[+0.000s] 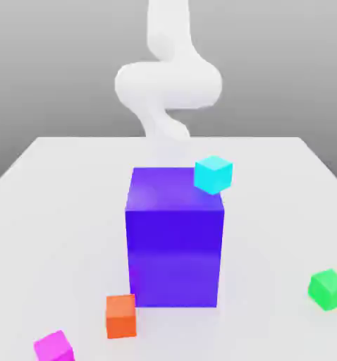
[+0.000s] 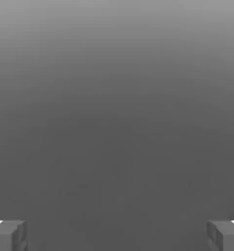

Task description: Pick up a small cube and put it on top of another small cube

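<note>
**Arm parked far back, nothing grasped, pick not started**

Table (image 1: 51, 183): white, wide, carries everything. The arm (image 1: 168, 81) rises behind it at the far side, pale and blurred, well apart from all cubes.

Purple block (image 1: 175, 240): biggest item, centre of table. Cyan cube (image 1: 213, 174) sits at its far top corner, towards the exterior view's right.

Small cubes, near edge: orange cube (image 1: 120, 316) just beside the block's near-left corner. Magenta cube (image 1: 54, 347), the one to pick, near-left corner. Green cube (image 1: 329, 289), the target, near-right, well apart from magenta w/ block and orange between.

Gripper (image 2: 117, 236): fingers (image 2: 9, 235) spread wide, released, nothing between.

Step, as I judge: approach not begun. Next needs a long reach to near-left, descend over magenta, avoid the orange cube.
</note>
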